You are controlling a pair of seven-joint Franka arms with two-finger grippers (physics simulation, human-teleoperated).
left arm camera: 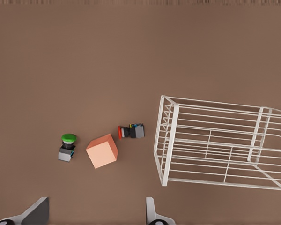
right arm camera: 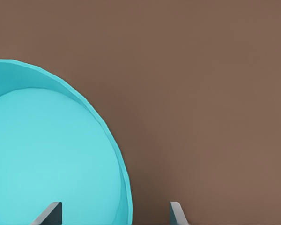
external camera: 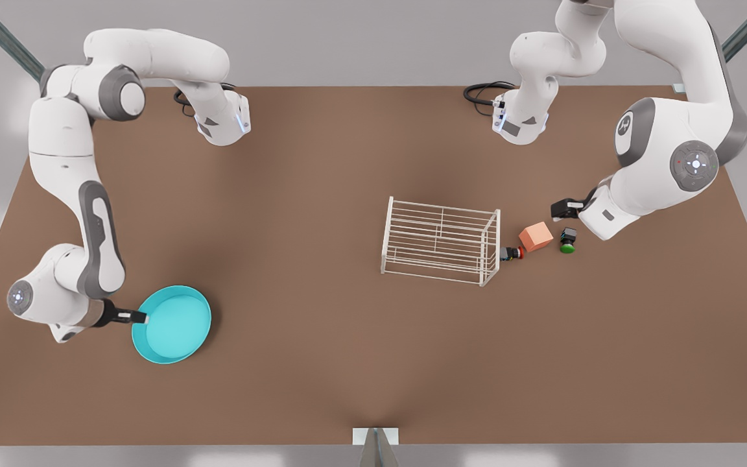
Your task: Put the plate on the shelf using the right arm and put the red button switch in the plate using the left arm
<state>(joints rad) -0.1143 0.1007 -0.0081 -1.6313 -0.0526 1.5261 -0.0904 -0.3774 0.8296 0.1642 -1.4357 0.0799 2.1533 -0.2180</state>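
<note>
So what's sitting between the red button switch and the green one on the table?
The salmon-orange block lies between the red button switch and the green-capped switch, seen in the front view and again in the left wrist view.

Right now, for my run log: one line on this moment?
right gripper: open, at plate rim | left gripper: open, above table near salmon-orange block | shelf: bare

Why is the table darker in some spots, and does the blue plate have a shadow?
In the front view, the table shows soft dark patches, one beside the plate toward the front view's right and one near the table's middle. In the right wrist view, faint shading runs along the plate's rim. In the left wrist view, the shelf casts no sharp shadow; lighting looks even.
</note>
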